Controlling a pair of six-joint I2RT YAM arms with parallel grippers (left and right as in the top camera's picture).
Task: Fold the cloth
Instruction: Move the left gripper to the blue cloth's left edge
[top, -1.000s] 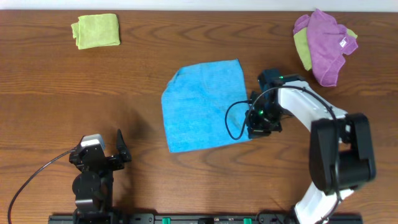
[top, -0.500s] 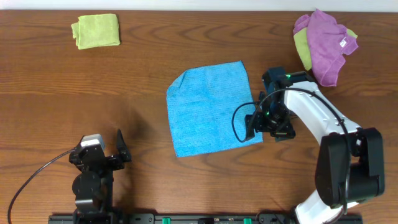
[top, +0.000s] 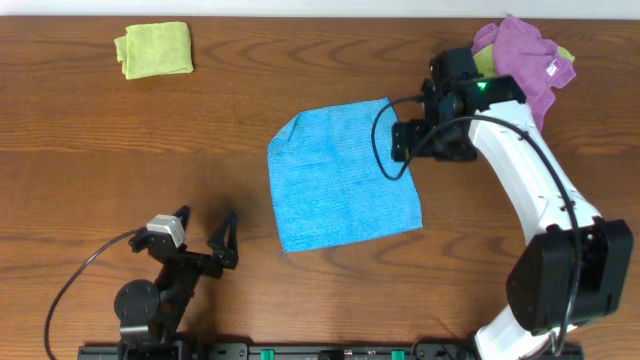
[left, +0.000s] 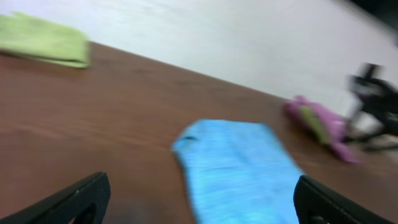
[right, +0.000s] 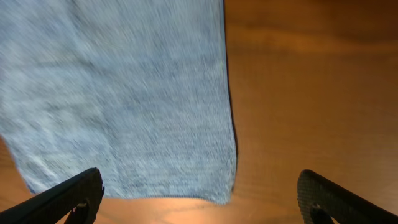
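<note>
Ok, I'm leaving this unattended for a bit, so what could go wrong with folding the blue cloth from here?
The blue cloth lies askew, its far left corner seemingly tucked, so a fold may come out uneven. The right gripper hangs open by the far right corner, with the purple cloth close behind that arm; a swing could snag it. The left gripper sits open, well off the cloth, so a one-sided pull may drag it.
</note>
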